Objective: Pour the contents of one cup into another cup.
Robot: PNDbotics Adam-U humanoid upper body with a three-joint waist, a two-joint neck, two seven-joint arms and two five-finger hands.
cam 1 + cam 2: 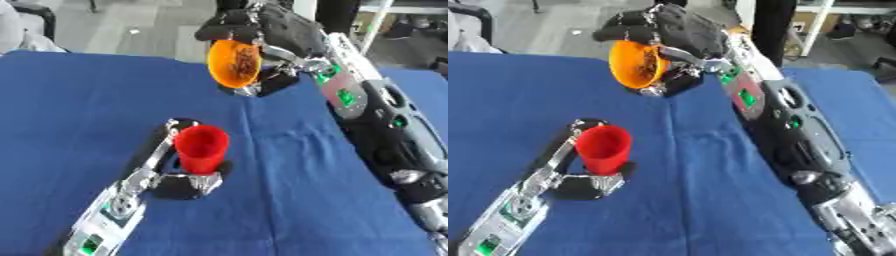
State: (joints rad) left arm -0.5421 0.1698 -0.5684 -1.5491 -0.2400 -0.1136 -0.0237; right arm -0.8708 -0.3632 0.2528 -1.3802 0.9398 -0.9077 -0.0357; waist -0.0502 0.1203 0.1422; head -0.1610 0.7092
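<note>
Right hand [262,30] is up at the far side of the table, fingers curled round the orange cup [234,63], which it carries lifted clear of the blue tablecloth [79,110]. That cup is tipped well over, its mouth turned toward the camera and to the robot's left, and dark bits [246,61] show clinging inside. Nothing seems to be falling from it at this instant, though the views are too soft to be sure.

Now the relation that matters: the red cup [202,148] is held upright above the cloth, nearer the robot and a little to the left of the orange one, well apart from it. So the orange rim is not over the red mouth; by the look of it the pouring hand would need to come toward the robot and leftward before any contents could land inside.

Left hand [179,172] is down at the red cup, thumb and fingers wrapped about its lower half, holding it above the table.

Between the two cups lies only bare blue cloth, nothing in the way. The risk, as a judgement, is spillage onto the cloth if the tilt deepens before the rims line up.
</note>
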